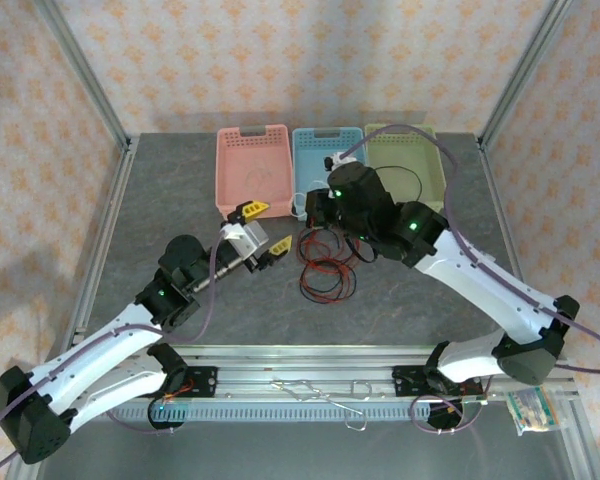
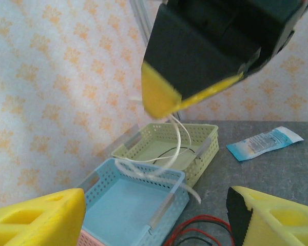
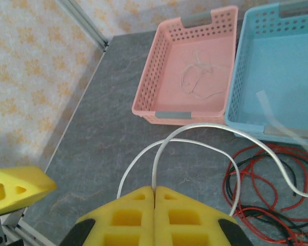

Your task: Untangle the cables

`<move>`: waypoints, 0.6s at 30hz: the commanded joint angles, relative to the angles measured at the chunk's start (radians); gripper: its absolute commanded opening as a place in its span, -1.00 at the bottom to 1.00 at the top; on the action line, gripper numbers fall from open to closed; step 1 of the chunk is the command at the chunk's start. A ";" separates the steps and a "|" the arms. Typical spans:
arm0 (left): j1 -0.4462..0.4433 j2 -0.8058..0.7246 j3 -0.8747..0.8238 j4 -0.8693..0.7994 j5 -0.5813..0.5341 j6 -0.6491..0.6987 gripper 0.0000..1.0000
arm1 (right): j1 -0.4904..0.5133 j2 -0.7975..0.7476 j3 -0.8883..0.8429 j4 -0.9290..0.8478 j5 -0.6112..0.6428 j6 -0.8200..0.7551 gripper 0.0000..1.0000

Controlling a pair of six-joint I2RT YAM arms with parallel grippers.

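Soft yellow foam pads of the right gripper were pressed flat together, and the white cable came out from between them. It was thin, smooth and bendy. It curled in big loops over the gray speckled table, just in front of the pink basket and the blue basket. Both baskets were plastic with lots of little holes. Beside the loops, the red and black cables lay in a messy round pile. Near that pile, the left gripper had its yellow pads wide apart and held nothing.
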 commanded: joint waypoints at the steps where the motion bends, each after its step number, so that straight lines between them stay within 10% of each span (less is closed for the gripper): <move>1: 0.000 0.025 0.055 -0.025 0.082 0.072 0.48 | 0.002 0.005 -0.017 -0.004 -0.053 -0.005 -1.00; 18: -0.004 0.110 0.110 -0.082 0.115 0.119 0.21 | 0.003 -0.032 -0.097 0.091 -0.170 0.002 -1.00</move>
